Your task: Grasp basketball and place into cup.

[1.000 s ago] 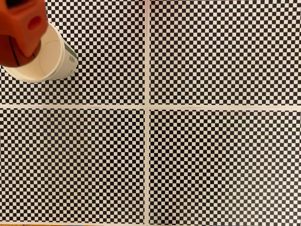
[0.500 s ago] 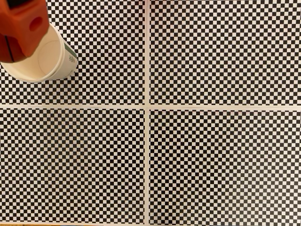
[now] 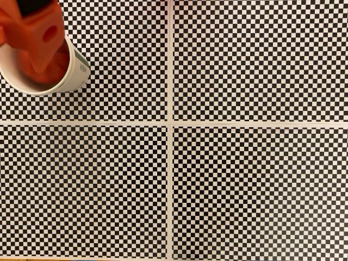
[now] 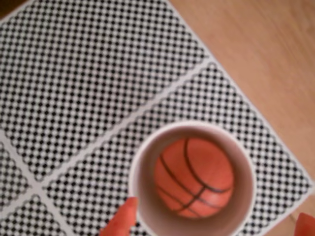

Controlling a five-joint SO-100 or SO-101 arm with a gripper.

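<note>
In the wrist view the basketball, orange with black seams, lies inside the white paper cup, down at its bottom. My gripper is open above the cup. One orange fingertip shows just outside the rim at lower left, and the other sits at the lower right frame edge, both clear of the ball. In the fixed view the cup stands at the top left corner, its green printed mark facing right. My orange arm covers most of its mouth, and the inside looks orange.
The cup stands on checkerboard sheets split by white seams. In the wrist view bare wooden table lies beyond the sheet's edge, to the right of the cup.
A second ago the ball sat gripped above the cup's left rim. Now it lies in the cup, and the arm has shifted slightly right over the cup's mouth.
</note>
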